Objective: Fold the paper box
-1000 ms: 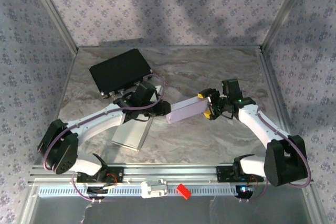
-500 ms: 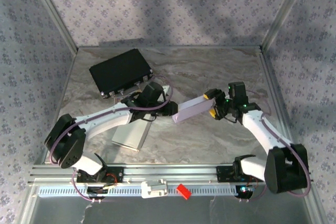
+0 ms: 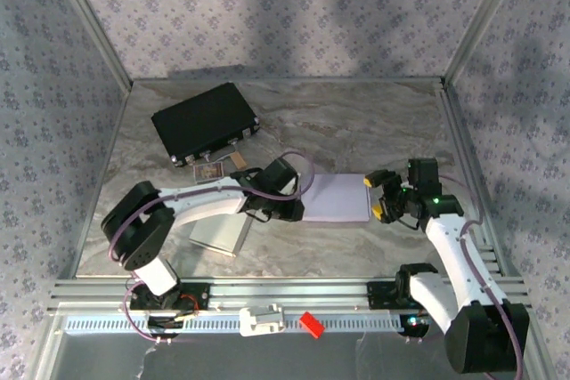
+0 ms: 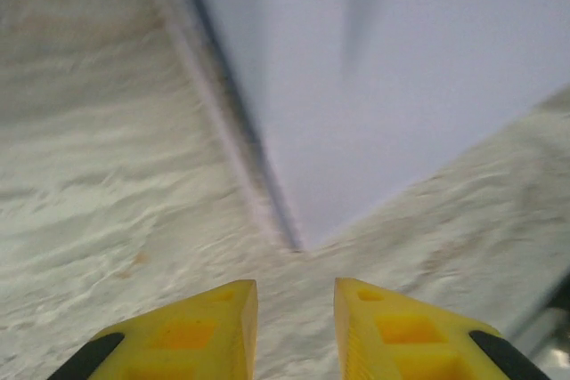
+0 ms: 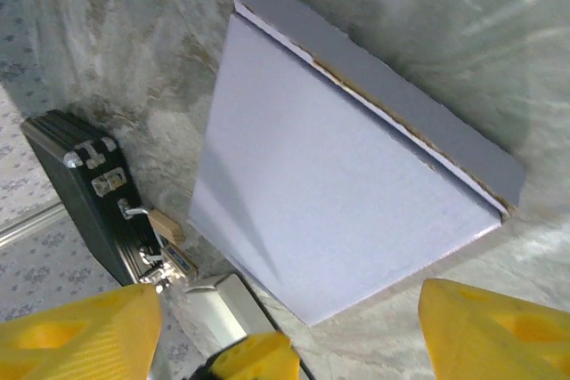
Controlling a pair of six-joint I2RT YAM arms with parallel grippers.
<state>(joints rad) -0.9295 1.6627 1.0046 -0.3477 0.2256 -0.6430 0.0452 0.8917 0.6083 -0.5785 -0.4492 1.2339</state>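
Two things lie on the left of the desk (image 3: 374,122): a black case (image 3: 203,120) at the back and a flat silver thing (image 3: 216,230) nearer. Next comes the left gripper (image 3: 292,208), low by the left edge of the paper box (image 3: 337,198). Its yellow fingers (image 4: 209,327) sit a little apart with nothing between them. The pale purple box lies flat in the middle of the desk. Just right of it, the right gripper (image 3: 376,195) is spread wide and holds nothing.
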